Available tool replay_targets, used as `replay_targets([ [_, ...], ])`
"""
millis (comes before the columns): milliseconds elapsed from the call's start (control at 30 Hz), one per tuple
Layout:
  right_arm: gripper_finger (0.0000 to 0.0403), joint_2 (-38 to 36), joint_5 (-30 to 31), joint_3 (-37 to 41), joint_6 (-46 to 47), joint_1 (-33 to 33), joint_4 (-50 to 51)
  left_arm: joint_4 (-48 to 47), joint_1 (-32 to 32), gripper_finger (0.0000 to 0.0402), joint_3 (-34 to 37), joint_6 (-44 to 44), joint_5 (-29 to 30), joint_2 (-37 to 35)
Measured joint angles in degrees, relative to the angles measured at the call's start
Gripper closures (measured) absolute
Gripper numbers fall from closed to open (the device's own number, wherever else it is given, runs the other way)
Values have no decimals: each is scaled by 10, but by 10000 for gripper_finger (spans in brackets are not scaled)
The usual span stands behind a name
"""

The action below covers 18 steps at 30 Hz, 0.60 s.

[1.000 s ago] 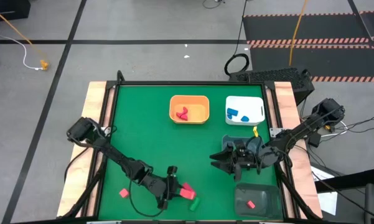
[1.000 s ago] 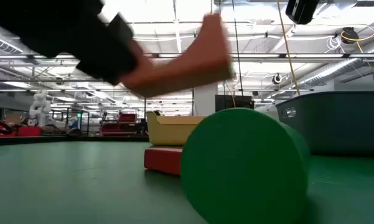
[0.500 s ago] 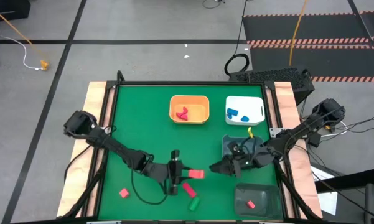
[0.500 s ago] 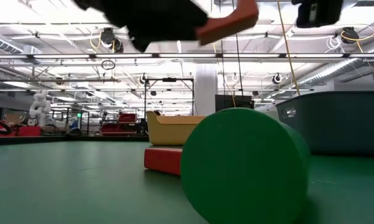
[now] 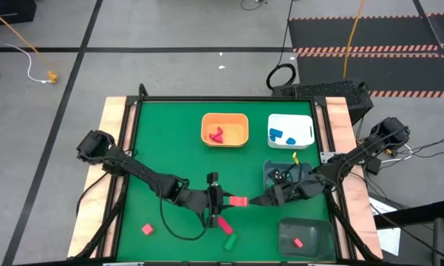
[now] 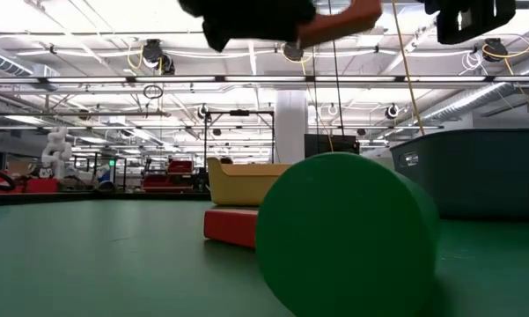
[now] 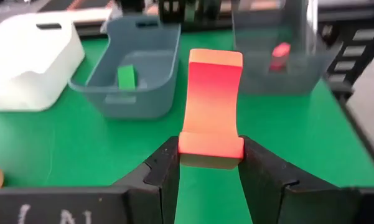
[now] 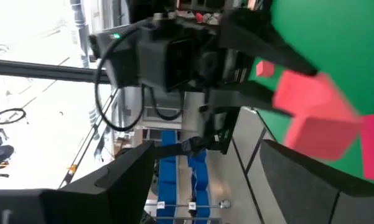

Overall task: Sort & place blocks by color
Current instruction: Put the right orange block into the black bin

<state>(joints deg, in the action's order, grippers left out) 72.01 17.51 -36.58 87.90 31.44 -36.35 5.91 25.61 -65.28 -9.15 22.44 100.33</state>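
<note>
My left pincer (image 7: 208, 163) pinches the red plastic arch block; my right pincer (image 5: 258, 201), spread wide, waits just beside its free end.

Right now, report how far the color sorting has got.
Done: a red piece lies in the orange bin, blue pieces in the white bin.

In hand: the left gripper holds a red arch block; the open right gripper faces it.

Left: the red cube, another red block and a green cylinder.

A red arch block (image 5: 238, 201) is held level above the mat, pinched at one end.
</note>
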Motion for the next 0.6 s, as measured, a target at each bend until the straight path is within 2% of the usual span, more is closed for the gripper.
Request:
replay_targets([
  [200, 119, 0, -29, 0, 5, 0, 9, -37, 5, 269, 0, -14, -1, 0],
  [333, 119, 0, -58, 0, 36, 0, 75, -21, 4, 269, 0, -17, 0, 0],
  [467, 119, 0, -58, 0, 60, -3, 145, 6, 5, 269, 0, -21, -1, 0],
  [600, 119, 0, -55, 0, 57, -15, 145, 24, 4, 269, 0, -21, 0, 0],
])
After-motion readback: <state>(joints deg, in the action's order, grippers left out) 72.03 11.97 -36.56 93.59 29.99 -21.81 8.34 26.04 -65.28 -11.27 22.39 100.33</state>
